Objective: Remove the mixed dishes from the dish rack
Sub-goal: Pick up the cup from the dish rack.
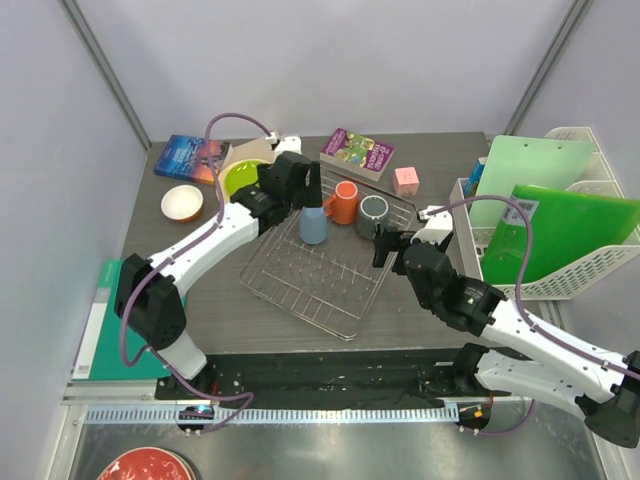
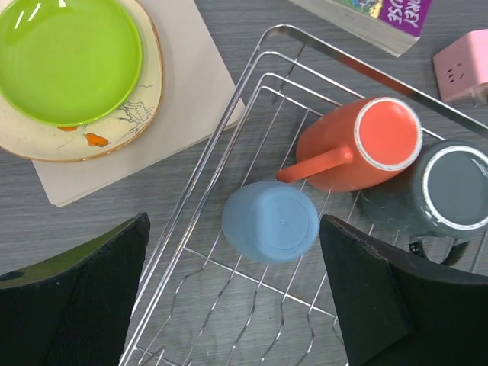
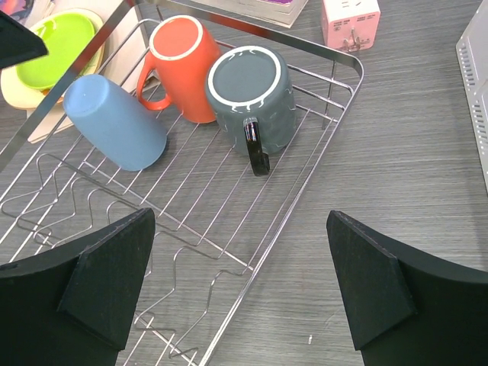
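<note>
FAR END of dish rack (image 1: 297, 307): light blue mug (image 1: 313, 225), orange mug (image 1: 345, 201), grey mug (image 1: 374, 215) crowd together | NEAR END: open above low prongs (image 1: 320, 272) | FAR: book (image 1: 357, 155), pink socket cube (image 1: 406, 180) | RIGHT: white basket (image 1: 575, 282) wall | LEFT: stacked plates (image 1: 243, 178)

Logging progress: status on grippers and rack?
Left gripper open over light blue mug. Right gripper open, empty. Orange mug and dark grey mug beside it in silver wire dish rack. Path clear.

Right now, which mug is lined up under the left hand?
The light blue mug, centred between the left hand's open fingers; the orange mug and dark grey mug sit aside.
</note>
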Motion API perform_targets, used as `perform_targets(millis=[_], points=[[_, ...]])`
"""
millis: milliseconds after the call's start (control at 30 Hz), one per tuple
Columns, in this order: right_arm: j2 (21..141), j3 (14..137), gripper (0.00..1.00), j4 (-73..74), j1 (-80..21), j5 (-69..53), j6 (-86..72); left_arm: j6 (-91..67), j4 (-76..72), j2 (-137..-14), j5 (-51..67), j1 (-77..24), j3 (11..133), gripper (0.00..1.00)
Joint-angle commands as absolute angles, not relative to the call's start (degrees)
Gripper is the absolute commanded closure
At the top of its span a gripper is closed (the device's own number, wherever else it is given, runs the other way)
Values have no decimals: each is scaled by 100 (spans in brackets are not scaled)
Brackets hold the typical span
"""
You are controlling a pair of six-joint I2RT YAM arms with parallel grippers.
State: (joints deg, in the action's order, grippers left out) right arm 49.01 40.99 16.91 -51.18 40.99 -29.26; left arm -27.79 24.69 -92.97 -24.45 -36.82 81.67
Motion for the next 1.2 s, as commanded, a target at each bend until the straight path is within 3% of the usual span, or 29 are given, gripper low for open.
perform_targets(millis=[0, 67, 667, 933, 1167], points=[[4781, 4166, 0, 1679, -5106, 4228, -3067, -2838, 2241, -9395, -2663, -3735, 8227, 6], [4781, 4166, 1, 1696, -5098, 4254, -3050, -2900, 2224, -9509, -2567, -3814, 8200, 0], [5001, 4148, 1, 1679, -5098, 4403, -2909, -3085, 1960, -10441, -2777, -4069, 8182, 1], [4913, 4113, 1, 1679, -5098, 4438, -2865, -3111, 1986, -10881, -2751, -3999, 8288, 10], [4808, 4043, 1, 1705, -5098, 4421, -2900, -3085, 1802, -10627, -2698, -3982, 8033, 38]])
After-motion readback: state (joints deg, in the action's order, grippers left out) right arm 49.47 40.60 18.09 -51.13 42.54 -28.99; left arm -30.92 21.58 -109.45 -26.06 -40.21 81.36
